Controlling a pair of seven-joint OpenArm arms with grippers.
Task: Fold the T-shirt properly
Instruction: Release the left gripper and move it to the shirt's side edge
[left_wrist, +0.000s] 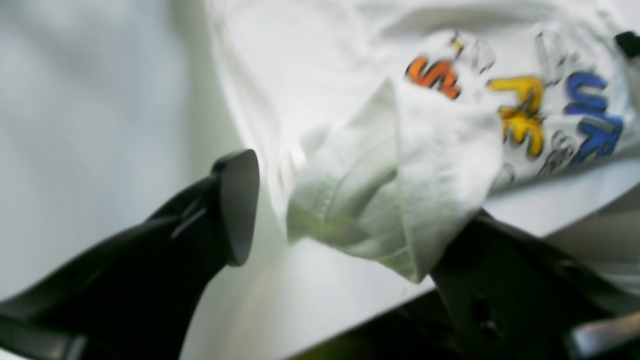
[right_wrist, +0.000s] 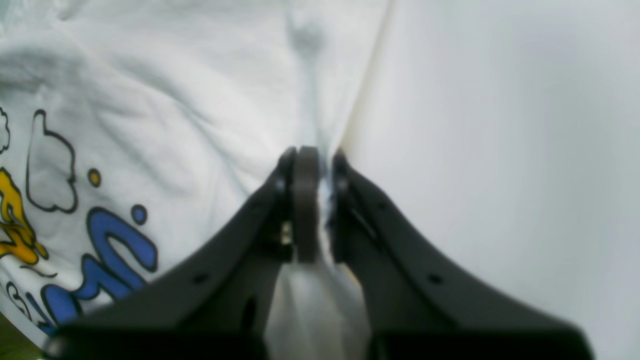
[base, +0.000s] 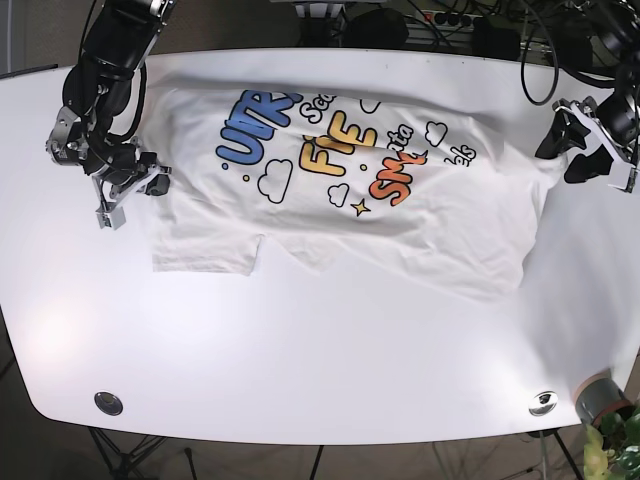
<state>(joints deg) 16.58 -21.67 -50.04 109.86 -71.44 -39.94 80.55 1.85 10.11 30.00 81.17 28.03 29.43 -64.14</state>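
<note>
A white T-shirt (base: 400, 240) with a blue, yellow and orange print lies spread and rumpled on the white table (base: 300, 360). In the base view my right gripper (base: 132, 192) sits at the shirt's left edge. The right wrist view shows that gripper (right_wrist: 320, 167) shut on a pinch of the T-shirt (right_wrist: 175, 100) at its side edge. My left gripper (base: 578, 150) is at the shirt's right sleeve. Up close it (left_wrist: 355, 215) stands open, with the folded sleeve of the T-shirt (left_wrist: 400, 200) draped over its right finger and the left finger (left_wrist: 235, 205) apart from the cloth.
Two round metal discs (base: 108, 402) (base: 543, 402) are set in the table near its front edge. A grey roll (base: 601, 396) and some green leaves sit off the front right corner. Cables (base: 450, 20) run behind the table's back edge.
</note>
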